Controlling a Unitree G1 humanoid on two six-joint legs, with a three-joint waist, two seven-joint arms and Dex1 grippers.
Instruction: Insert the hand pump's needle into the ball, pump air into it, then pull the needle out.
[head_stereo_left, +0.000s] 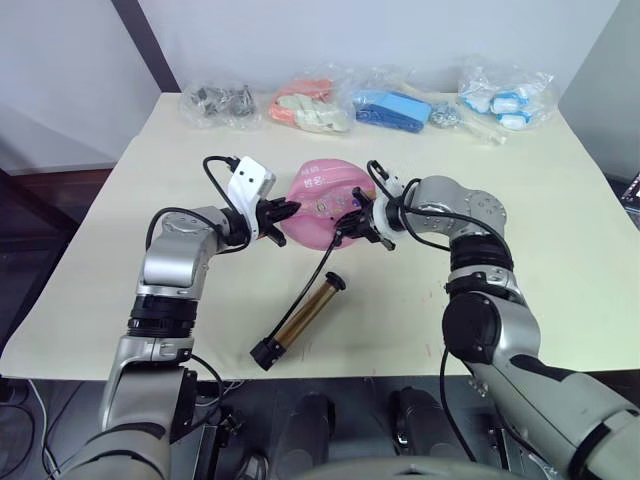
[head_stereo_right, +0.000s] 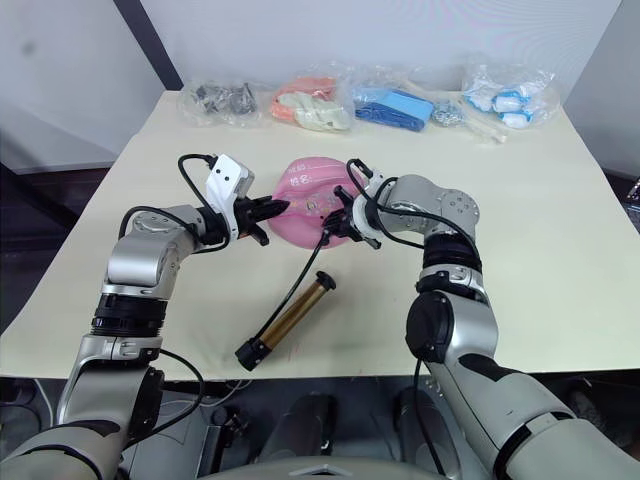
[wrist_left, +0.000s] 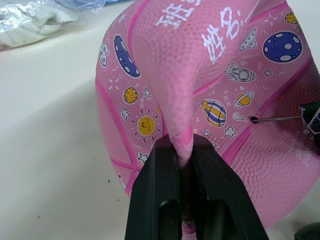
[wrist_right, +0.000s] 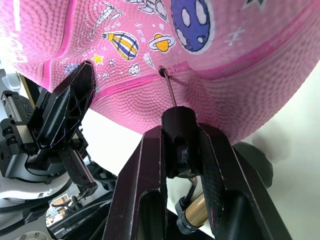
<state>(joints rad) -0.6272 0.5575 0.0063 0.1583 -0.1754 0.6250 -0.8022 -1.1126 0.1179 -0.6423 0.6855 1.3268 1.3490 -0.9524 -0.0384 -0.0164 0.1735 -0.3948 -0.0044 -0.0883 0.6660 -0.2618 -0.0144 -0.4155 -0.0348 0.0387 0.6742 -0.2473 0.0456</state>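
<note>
- Left pincer (wrist_left: 182, 150) clamped on a pinched fold of the limp pink rubber ball with cartoon planet and balloon prints (head_stereo_left: 322, 200), ball held up above the cream surface (head_stereo_left: 560, 200) between the two pincers.
- Right pincer (wrist_right: 180, 150) closed around the black end fitting of the thin black hose (head_stereo_left: 318, 272), opposite the left pincer across the ball.
- Thin metal needle (wrist_right: 169, 92) reaching from that fitting, tip seated in the small dark valve hole (wrist_right: 162, 71) on a darker pink seam.
- Slim gold-brass hand pump with black end caps (head_stereo_left: 300, 322) lying flat on the surface, nearer the robot than both pincers, apart from the ball, joined to the right pincer by the hose.
- Clear plastic bags of assorted items (head_stereo_left: 400, 105) along the far edge, well beyond both pincers.
</note>
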